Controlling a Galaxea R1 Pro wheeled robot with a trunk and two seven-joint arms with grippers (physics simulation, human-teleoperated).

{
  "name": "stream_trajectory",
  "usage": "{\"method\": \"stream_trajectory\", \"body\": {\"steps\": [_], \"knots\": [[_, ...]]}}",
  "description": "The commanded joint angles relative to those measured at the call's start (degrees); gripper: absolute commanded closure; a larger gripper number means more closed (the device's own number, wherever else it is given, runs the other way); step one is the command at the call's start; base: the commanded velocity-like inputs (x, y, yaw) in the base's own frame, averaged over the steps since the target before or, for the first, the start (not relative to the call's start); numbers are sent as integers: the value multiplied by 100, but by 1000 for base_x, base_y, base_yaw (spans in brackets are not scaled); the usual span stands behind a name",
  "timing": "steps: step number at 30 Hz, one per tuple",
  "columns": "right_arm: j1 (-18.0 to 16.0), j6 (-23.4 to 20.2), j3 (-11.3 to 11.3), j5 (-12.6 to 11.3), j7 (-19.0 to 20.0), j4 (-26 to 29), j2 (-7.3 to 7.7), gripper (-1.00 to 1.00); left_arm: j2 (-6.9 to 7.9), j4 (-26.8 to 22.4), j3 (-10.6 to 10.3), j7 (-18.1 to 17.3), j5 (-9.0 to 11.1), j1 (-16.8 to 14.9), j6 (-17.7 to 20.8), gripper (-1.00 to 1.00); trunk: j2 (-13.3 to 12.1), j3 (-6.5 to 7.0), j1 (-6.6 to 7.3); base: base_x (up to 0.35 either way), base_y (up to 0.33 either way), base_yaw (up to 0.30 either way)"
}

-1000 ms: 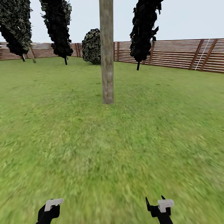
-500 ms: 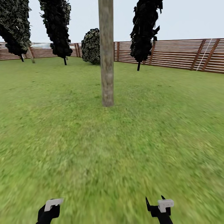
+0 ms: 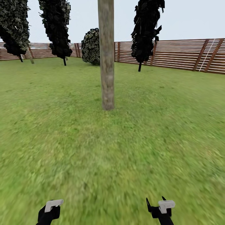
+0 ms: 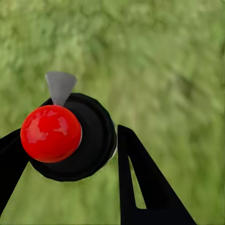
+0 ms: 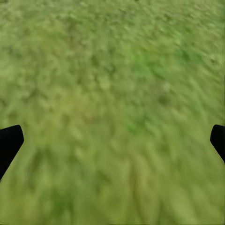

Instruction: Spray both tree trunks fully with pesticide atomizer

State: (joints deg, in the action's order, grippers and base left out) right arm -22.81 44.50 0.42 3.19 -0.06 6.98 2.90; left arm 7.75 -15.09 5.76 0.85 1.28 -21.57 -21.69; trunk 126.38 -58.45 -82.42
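The left gripper (image 4: 77,154) is pinching the atomizer (image 4: 70,138), a black body with a red ball top and a grey nozzle, over the grass. The right gripper (image 5: 112,140) is hanging spread and empty, its fingertips (image 5: 9,143) at the frame edges. In the head view both grippers are sitting low over the lawn (image 3: 112,156). The tree trunk (image 3: 107,62) is standing upright straight ahead, well apart, slightly nearer the loaded left side. Judgement: an approach, then a forward-aimed spray, is pending. Behind it, the fence (image 3: 175,53) is closing the garden.
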Motion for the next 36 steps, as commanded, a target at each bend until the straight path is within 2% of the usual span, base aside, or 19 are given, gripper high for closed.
{"method": "stream_trajectory", "body": {"steps": [1, 24, 36], "knots": [[-4, 15, 0, 22, -1, -4, 1, -100, -1, 2, 4, 3, 13, -4, -19, 100, 1, -5, -3, 339, 0, 0], [0, 15, 1, 21, 3, -4, 0, -100, -1, 1, 4, 3, 13, -5, -19, 100, 1, -4, -3, 339, 0, -1], [-3, 15, 2, 19, -1, -4, 0, -100, 5, 2, 4, 3, 13, -5, -19, 100, 1, 21, -3, 339, 0, -121]]}}
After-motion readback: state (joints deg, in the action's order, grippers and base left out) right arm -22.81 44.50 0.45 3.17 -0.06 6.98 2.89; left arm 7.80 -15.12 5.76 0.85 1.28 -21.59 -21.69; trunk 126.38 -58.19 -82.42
